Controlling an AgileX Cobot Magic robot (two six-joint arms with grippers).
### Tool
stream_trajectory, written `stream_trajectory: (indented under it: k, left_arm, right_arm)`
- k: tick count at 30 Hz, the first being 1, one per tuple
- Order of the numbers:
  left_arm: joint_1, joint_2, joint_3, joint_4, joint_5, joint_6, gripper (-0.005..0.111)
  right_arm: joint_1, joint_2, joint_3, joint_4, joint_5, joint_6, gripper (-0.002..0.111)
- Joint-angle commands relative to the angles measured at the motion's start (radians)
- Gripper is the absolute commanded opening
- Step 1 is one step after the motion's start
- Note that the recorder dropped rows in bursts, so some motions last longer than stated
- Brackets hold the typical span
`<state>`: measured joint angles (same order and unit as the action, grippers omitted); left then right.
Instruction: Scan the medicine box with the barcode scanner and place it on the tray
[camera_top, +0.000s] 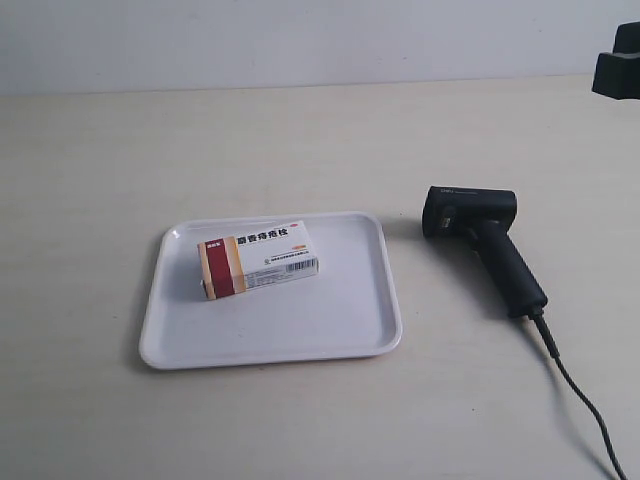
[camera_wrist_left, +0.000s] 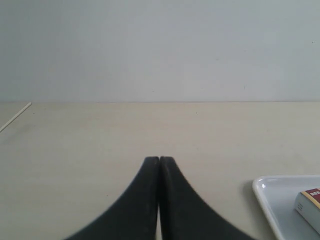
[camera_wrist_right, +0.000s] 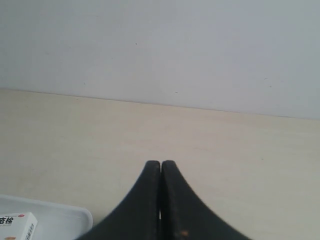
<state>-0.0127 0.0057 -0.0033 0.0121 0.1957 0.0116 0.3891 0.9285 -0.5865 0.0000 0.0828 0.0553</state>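
The medicine box (camera_top: 259, 260) lies flat on the tray (camera_top: 350, 330), in the tray's far-left part, label face up, with its dark red and tan band toward the left. The tray rests on the table (camera_top: 100, 150). The barcode scanner (camera_top: 484, 243) lies on its side on the table just right of the tray, apart from it, head toward the far side and handle angled toward the near right; its cable (camera_top: 580, 400) runs off toward the near right edge.

Left gripper (camera_wrist_left: 159, 160): fingers pressed together, nothing between them, held over bare table, with the tray corner and one end of the box near one edge of its wrist view. Right gripper (camera_wrist_right: 160, 163): fingers likewise closed on nothing, over bare table. Neither gripper touches a task item.

Judgement: with the box seated inside the rim and the scanner laid down clear of the tray, the layout matches the required end state. The dark part (camera_top: 620, 60) at the far right of the exterior view is probably an arm held clear of the work area.
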Motion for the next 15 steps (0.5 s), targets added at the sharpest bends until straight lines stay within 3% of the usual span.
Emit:
stream_trajectory:
  k: [1,10,15]
  left_arm:
    - [0.004,-0.006,0.003,-0.012,0.008,0.003,0.003]
    - [0.004,-0.006,0.003,-0.012,0.008,0.003,0.003]
    - [0.004,-0.006,0.003,-0.012,0.008,0.007,0.003]
  right_arm:
    - [-0.004,-0.005,0.006,0.0,-0.003,-0.003,0.0]
    - [-0.004,-0.017,0.027,0.041,-0.012,0.001,0.0]
    - [-0.004,-0.123,0.244,0.034,-0.166,0.001,0.0]
